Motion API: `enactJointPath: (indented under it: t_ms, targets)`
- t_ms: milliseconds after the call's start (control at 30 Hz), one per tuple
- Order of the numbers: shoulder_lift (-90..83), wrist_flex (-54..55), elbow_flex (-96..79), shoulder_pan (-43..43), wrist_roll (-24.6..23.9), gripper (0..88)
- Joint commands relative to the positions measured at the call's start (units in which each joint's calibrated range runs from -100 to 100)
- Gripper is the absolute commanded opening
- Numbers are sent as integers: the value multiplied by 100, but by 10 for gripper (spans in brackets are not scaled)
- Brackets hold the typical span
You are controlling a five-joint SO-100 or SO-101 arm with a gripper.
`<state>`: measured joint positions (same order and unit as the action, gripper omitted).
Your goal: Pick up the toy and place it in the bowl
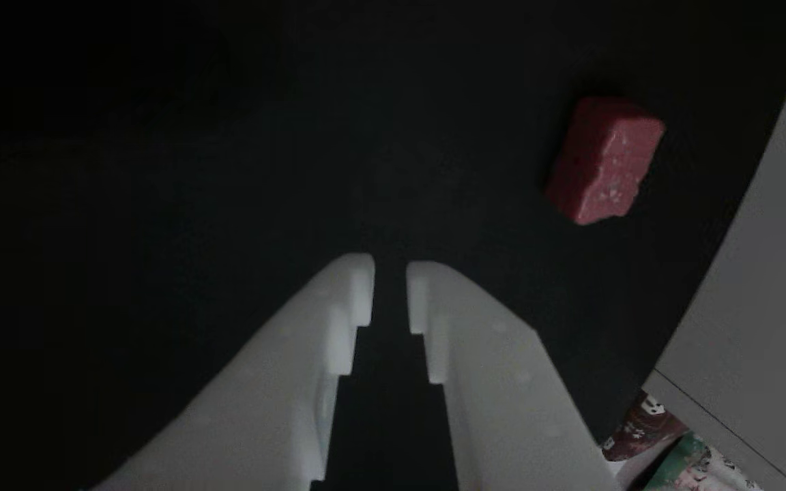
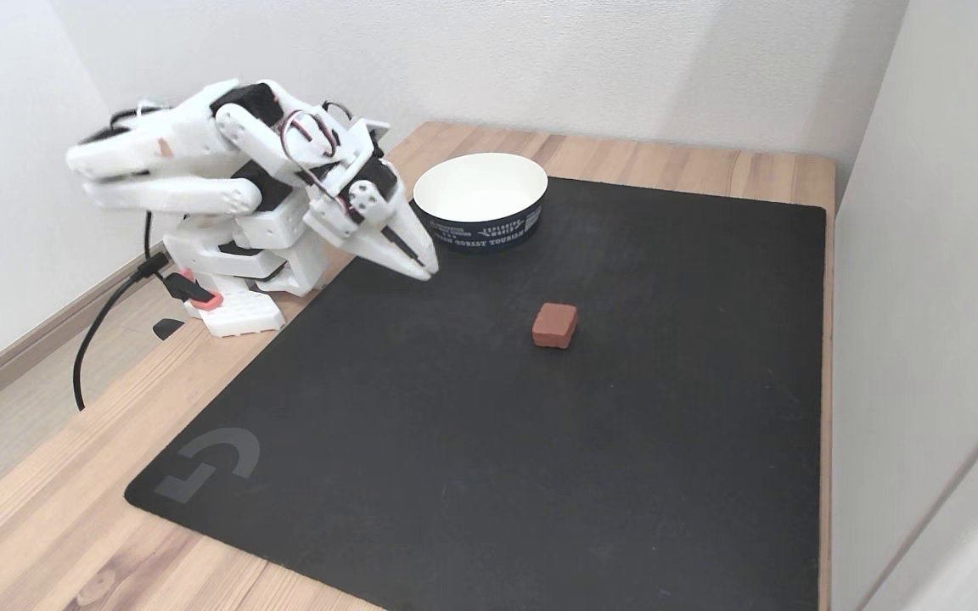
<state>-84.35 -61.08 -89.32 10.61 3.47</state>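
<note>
The toy (image 2: 554, 325) is a small dark-red block lying on the black mat, near its middle in the fixed view. In the other view the toy (image 1: 604, 160) sits at the upper right, ahead of the fingertips and off to the right. My white gripper (image 2: 424, 265) hangs just above the mat's back left part, to the left of the toy and apart from it. Its fingers (image 1: 355, 293) stand almost together with only a thin slit between them and nothing held. The bowl (image 2: 489, 227), white inside with a dark printed outer wall, stands at the mat's back edge, just right of the gripper.
The black mat (image 2: 472, 441) covers most of the wooden table (image 2: 30, 526). A pale wall (image 2: 922, 255) runs along the table's right side. The arm's base (image 2: 234, 310) and a black cable (image 2: 107, 314) occupy the back left corner.
</note>
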Motion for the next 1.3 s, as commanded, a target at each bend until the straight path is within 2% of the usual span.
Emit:
enactJointPath:
  t_ms: [0, 133, 367, 500, 933, 1267]
  targets:
    - [1227, 714, 744, -11, -19, 25]
    - [2445, 1104, 1555, -20, -24, 25]
    - [4387, 1061, 3340, -36, -34, 25]
    - [5346, 1053, 4304, -45, -394, 24]
    - [7939, 28, 7233, -229, -781, 24]
    - [9373, -827, 9180, -279, -749, 24]
